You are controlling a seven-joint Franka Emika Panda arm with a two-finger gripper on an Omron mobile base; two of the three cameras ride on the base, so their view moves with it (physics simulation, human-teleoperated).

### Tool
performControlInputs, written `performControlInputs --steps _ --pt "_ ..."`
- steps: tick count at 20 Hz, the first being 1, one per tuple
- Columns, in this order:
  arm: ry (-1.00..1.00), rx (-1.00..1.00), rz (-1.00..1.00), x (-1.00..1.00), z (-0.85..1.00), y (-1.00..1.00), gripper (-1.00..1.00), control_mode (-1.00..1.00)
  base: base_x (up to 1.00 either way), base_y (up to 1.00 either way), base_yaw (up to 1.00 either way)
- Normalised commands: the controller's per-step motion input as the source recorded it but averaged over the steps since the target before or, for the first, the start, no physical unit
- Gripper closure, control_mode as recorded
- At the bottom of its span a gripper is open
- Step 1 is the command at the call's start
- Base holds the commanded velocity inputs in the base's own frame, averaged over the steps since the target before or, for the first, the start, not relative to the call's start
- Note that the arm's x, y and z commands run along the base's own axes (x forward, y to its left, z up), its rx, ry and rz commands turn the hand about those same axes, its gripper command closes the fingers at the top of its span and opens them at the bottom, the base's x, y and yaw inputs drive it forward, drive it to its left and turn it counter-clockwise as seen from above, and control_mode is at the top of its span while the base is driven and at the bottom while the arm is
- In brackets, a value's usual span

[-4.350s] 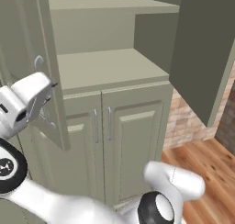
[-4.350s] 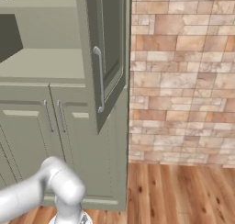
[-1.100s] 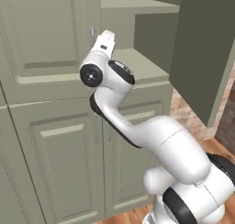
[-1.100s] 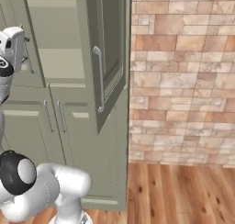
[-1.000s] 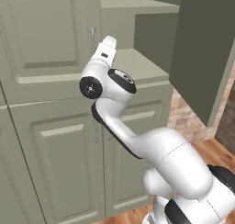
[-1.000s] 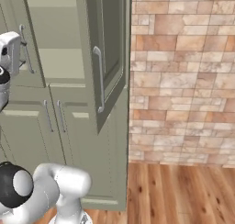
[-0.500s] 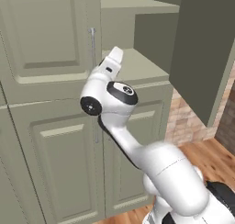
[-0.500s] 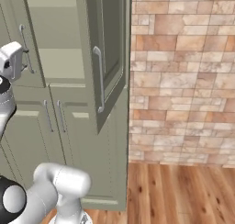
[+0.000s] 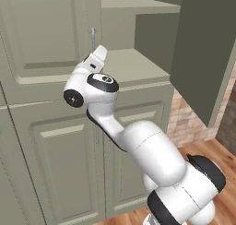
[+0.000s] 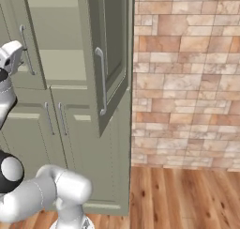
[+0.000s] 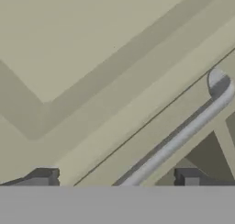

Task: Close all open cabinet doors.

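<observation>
The left cabinet door [image 9: 41, 39] stands slightly ajar, its silver bar handle [image 9: 92, 35] just above my hand. My gripper [image 9: 98, 54] points at that door close to the handle, open and holding nothing. In the hand view the door's recessed panel [image 11: 78, 48] lies close ahead, and the handle [image 11: 183, 136] runs slantwise down between my spread fingertips [image 11: 43, 177] without touching them. The right cabinet door [image 10: 110, 49] stands swung out, its long handle [image 10: 101, 82] facing the room; its inner face [image 9: 203, 58] shows on the right. My gripper [image 10: 10, 52] sits by the left door's handle [image 10: 26, 49].
Bare shelves [image 9: 133, 65] show behind the open door. Shorter lower doors [image 10: 51, 120] with small handles sit beneath. A brick wall [image 10: 187, 82] and wood floor [image 10: 187, 195] lie right of the cupboard.
The left door, swung out several seconds ago, now lies nearly shut. Over the last second my hand has shifted slightly toward its handle, jaws staying wide.
</observation>
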Motion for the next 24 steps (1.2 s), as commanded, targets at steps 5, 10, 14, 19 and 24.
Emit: performControlInputs --steps 5,10,14,19,24 --pt "0.0 0.12 0.0 0.68 0.0 0.46 -1.0 -1.0 0.0 0.0 0.0" --pt "-0.01 0.1 0.0 0.47 0.0 0.42 -1.0 -1.0 0.0 0.0 0.0" --pt "-0.13 0.0 0.03 -0.4 -0.04 0.61 -1.0 -1.0 0.0 0.0 0.0" --pt "-0.18 0.0 0.0 -0.99 -0.03 0.43 -1.0 -1.0 0.0 0.0 0.0" --pt "-0.15 0.1 -0.01 -1.0 0.0 -0.3 -1.0 -1.0 0.0 0.0 0.0"
